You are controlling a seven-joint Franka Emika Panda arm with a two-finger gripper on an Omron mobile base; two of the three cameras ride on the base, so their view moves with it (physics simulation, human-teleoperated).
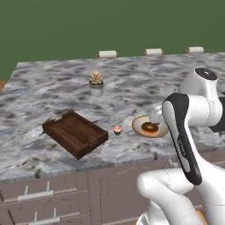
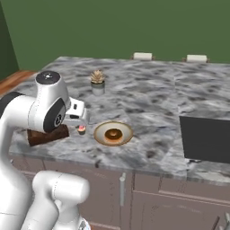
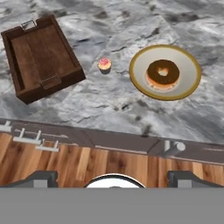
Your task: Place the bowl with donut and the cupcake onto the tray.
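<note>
Tray (image 3: 41, 57): dark wooden, rectangular, low raised edges and end handles; lies bare on the left of the tabletop; looks stiff and fairly heavy, a steady place to set things.
Cupcake (image 3: 104, 64): pink-frosted, tan wrapper, stands on the marble between tray and bowl, near the tray's corner but apart from it; probably light and soft on top, so best pinched low across the wrapper.
Bowl (image 3: 189, 87): shallow, whitish with a tan-gold rim, on the right, well apart from the tray; likely rigid and smooth, so a grip on the rim edge seems the sound hold, kept level.
Donut (image 3: 162, 73): brown glazed ring, lying loose in the bowl's middle; could slide if the bowl tips.
Gripper (image 3: 113, 177): jaws spread wide, nothing between them, held back above the cabinet fronts, clear of all items.
Tabletop (image 1: 52, 92): grey veined marble, flat and probably slick.
Potted plant (image 1: 96, 82): farther back, clear of the work.
Room: green wall (image 1: 66, 26), wooden floor (image 3: 113, 164), dark cooktop (image 2: 206, 139) at right.
</note>
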